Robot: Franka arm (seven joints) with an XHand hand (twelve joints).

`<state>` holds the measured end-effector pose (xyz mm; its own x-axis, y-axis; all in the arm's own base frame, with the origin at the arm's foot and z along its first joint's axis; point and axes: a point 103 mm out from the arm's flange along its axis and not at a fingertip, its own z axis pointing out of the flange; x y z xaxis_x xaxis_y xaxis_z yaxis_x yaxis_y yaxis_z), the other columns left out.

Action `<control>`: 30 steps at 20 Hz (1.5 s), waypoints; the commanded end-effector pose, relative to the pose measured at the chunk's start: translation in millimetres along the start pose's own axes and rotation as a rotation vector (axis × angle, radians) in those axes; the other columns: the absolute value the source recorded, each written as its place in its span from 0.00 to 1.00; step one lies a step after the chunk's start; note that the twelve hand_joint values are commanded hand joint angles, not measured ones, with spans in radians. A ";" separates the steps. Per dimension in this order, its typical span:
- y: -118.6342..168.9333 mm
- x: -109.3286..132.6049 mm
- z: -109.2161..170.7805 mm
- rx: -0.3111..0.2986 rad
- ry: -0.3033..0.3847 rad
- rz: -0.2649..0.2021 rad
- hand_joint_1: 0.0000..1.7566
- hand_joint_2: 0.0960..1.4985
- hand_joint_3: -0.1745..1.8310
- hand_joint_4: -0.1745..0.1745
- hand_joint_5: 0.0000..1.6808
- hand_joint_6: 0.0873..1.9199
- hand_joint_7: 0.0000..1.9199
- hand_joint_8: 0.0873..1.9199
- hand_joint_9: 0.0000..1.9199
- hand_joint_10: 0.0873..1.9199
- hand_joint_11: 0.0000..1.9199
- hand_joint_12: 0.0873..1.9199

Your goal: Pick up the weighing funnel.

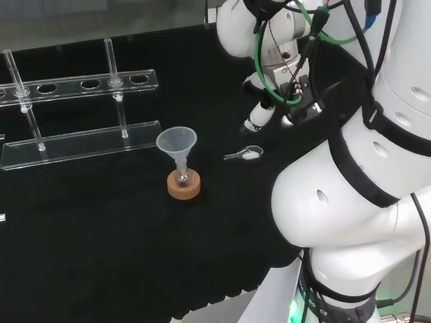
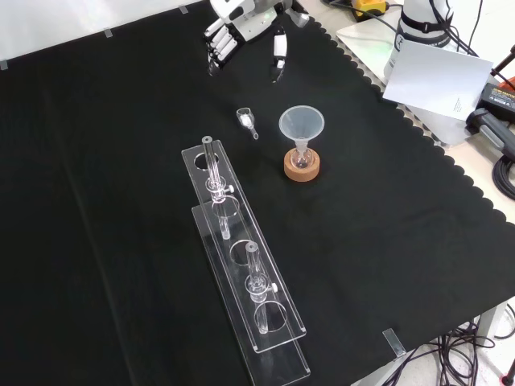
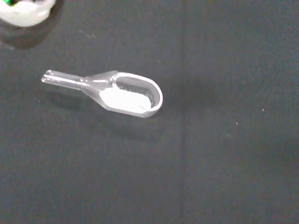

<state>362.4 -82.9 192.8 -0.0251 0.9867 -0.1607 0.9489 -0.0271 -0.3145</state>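
The weighing funnel (image 2: pixel 245 119) lies on the black-clothed surface (image 2: pixel 121 201), and nothing touches it. The robot hand (image 2: pixel 241 28) hangs above the cloth at the top of the front view, apart from the piece. The robot hand is open and holds nothing: its fingers (image 2: pixel 217 47) point down, relaxed, on one side, and its thumb (image 2: pixel 279 50) stands off on the other with a wide gap between them. In the front view the weighing funnel sits lower in the picture than the robot hand, roughly in line with that gap. Its scoop end is turned toward the robot hand and its short stem points away, down and to the right. In the head view the piece lies below and a little left of a white fingertip (image 1: pixel 259 118), near it but clear of it. The wrist view looks down on the weighing funnel lying mouth up on bare cloth, with a white patch inside the scoop and the stem clear. The funnel (image 2: pixel 302 125) stands mouth up with its stem in a small flask (image 1: pixel 182 176) on a cork ring (image 2: pixel 302 166). In the front view it stands near the weighing funnel, to its right, not touching it. A clear rack (image 2: pixel 241 281) with two glass tubes (image 2: pixel 213 165) upright in it lies closer to the front camera, well apart from the robot hand.
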 end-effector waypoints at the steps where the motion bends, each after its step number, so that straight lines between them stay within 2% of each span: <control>1: 0.4 0.3 33.1 0.021 0.030 -0.012 0.44 0.26 0.33 0.50 0.24 0.00 0.22 0.23 0.21 0.28 0.05 0.75; 11: 39.2 -7.5 59.2 0.038 0.050 -0.068 0.45 0.24 0.36 0.48 0.23 0.00 0.22 0.23 0.22 0.28 0.08 0.75; 19: 51.3 -27.6 86.2 0.020 0.037 -0.152 0.47 0.24 0.40 0.46 0.26 0.00 0.25 0.24 0.27 0.27 0.10 0.72; 27: 53.4 -14.9 86.1 0.013 0.030 -0.197 0.48 0.23 0.41 0.45 0.28 0.00 0.29 0.24 0.31 0.26 0.12 0.71; 30: 52.0 -7.0 90.0 0.015 0.054 -0.194 0.48 0.23 0.42 0.45 0.28 0.00 0.29 0.24 0.32 0.25 0.13 0.71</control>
<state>386.0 -116.0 97.3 -0.1916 0.9793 -0.0656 0.9225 0.1569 -0.3527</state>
